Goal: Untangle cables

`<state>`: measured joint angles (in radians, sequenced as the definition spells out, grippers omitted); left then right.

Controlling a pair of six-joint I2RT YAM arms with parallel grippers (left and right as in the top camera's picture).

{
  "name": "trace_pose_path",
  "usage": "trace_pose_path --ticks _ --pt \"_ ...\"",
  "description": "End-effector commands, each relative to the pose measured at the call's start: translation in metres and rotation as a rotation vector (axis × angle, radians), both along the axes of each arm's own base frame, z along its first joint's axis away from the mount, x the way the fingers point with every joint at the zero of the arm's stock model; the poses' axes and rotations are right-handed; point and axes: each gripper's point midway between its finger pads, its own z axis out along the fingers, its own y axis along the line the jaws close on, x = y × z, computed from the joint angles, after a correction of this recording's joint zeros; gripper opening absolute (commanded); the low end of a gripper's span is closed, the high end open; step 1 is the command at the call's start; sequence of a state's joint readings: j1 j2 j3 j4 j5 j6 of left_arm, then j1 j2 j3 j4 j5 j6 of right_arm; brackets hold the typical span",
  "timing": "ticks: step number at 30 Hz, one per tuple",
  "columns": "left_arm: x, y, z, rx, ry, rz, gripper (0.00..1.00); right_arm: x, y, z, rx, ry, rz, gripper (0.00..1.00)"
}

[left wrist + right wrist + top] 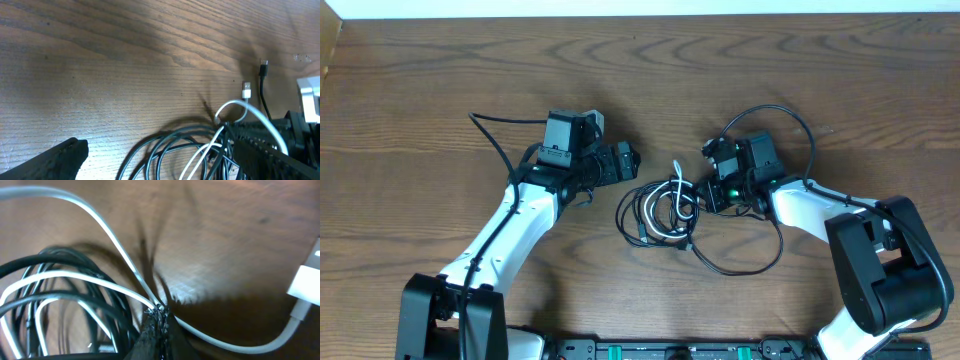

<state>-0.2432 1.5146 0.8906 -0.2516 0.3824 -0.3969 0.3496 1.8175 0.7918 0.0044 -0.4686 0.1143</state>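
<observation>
Just before the right pincer (159,330) the cables (65,287) are blurred; which strands its closed tips nip cannot be told. To its right, the white plug (306,287) is cut by the edge. Inside the left pincer (157,142) the cables run off the bottom edge.

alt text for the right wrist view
Close-up of the right gripper shut on the white cable over a wooden table. Black cables coil at left; a white plug lies at right.
</observation>
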Motion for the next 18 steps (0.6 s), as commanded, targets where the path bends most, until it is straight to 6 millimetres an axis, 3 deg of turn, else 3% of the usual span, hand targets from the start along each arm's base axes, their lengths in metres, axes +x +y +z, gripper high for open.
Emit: trace_pose_path --ticks 1,4,11,18 --pt "0.003 0.002 0.004 0.001 -0.008 0.015 0.99 0.018 -0.049 -0.028 -0.234 0.0 -0.232 0.01" --pt "0.003 0.002 0.004 0.001 -0.008 0.015 0.99 0.038 -0.062 -0.019 -0.3 -0.056 -0.301 0.01" --pt "0.003 0.002 0.004 0.001 -0.008 0.015 0.99 0.061 -0.095 0.003 -0.504 -0.092 -0.413 0.01" --pt "0.003 0.002 0.004 0.001 -0.008 0.015 0.99 0.057 -0.077 0.008 -0.432 -0.03 -0.352 0.15"
